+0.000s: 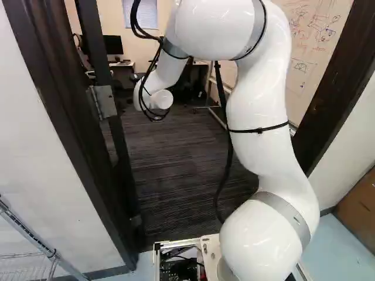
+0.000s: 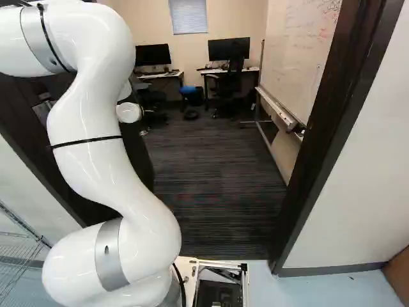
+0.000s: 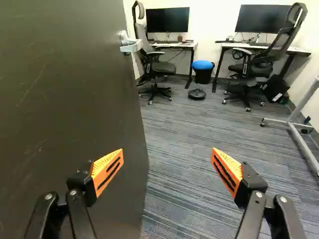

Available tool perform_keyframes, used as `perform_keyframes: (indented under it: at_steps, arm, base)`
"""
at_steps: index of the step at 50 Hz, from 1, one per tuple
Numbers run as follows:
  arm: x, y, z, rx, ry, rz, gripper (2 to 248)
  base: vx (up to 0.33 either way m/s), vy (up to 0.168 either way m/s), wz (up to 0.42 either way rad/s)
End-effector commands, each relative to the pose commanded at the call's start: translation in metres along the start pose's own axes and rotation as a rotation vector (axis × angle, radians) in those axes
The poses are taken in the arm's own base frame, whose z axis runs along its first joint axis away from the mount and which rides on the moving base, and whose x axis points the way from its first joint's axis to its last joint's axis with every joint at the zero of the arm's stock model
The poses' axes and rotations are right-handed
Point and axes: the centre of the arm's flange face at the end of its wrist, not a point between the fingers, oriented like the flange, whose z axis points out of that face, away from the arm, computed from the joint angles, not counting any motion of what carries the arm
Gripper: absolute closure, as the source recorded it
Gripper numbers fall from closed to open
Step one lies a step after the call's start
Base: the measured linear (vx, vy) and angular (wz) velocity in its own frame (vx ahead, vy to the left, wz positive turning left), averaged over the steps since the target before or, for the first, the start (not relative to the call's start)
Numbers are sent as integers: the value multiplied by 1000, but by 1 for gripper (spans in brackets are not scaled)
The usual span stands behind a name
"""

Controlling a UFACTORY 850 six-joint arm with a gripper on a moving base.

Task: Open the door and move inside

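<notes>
A: State the progress.

B: Largest items first. The doorframe [image 2: 335, 134] stands on both sides of the base views. The door [image 3: 65, 99] is open inward, along the left of the left base view; the opening stage is judged complete. The arm [image 1: 258, 105] reaches through the opening. The base [image 2: 185, 265], at the foot of both base views, is at the threshold. Moving inside onto the carpet [image 2: 211, 192] is judged the remaining step.

A: State of the tool [image 3: 167, 151]?

B: Open, fingers wide apart, nothing between them. The door leaf lies close beside one finger—contact cannot be confirmed. The handle [image 3: 130, 46] is on the door, ahead of the tool and ungripped.

A: List other items and obstructions.

B: A whiteboard [image 2: 300, 57] on a stand, upper right of the right base view, narrows the room on that side. Two office chairs [image 3: 159, 67] [image 3: 254, 59] and a blue-topped stool [image 3: 202, 65] are well ahead of the tool, clear of the first stretch.

A: Caution?

B: Drive straight and slowly—the arm could strike the door, or the base could catch the frame.
</notes>
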Motion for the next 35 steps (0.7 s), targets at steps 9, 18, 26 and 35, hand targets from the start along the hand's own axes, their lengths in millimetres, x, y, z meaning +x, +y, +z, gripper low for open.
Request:
perform_keyframes:
  at_steps: [9,18,26,35]
  arm:
    - [-1,14,-6,-21,-3,7,3]
    - [-2,27,-12,-41,-7,13,3]
    - [-3,39,-18,-59,-10,19,3]
    - [-4,52,-25,-80,-13,26,3]
  base:
    - [0,0,0]
    - [0,0,0]
    - [0,0,0]
    - [0,0,0]
